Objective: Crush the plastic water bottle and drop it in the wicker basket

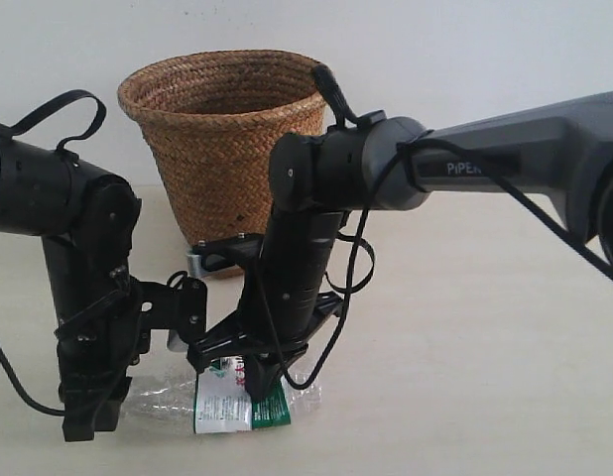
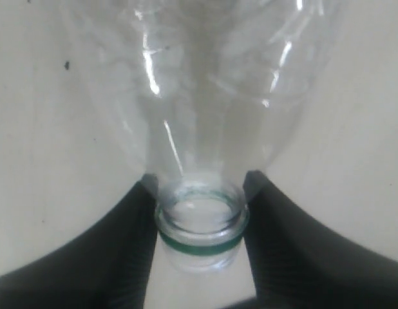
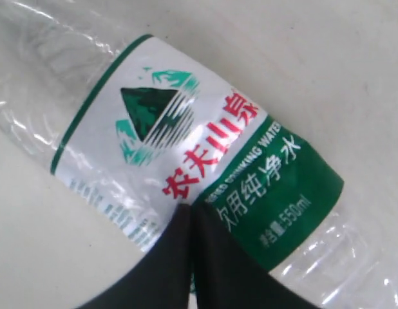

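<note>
A: Now, largest first?
B: Wicker basket (image 1: 217,169), upper centre — bottle not yet in.
A: Next?
B: Plastic water bottle (image 1: 225,405), lower centre, lying flat, crush seemingly unfinished. Left gripper (image 2: 202,182) pinching its neck; right gripper (image 3: 188,215), tips pressed together, on its middle.

Dark arms (image 1: 83,248), looped cables (image 1: 363,260), PiPER lettering (image 1: 474,167)

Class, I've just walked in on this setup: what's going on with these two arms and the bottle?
The plastic water bottle lies on its side on the table, with no cap. The left gripper grips its neck between its fingers. The right gripper, fingers shut together, presses its tips onto the labelled middle, apparently to crush it. The wicker basket stands upright behind them, and the bottle is not yet in it.
</note>
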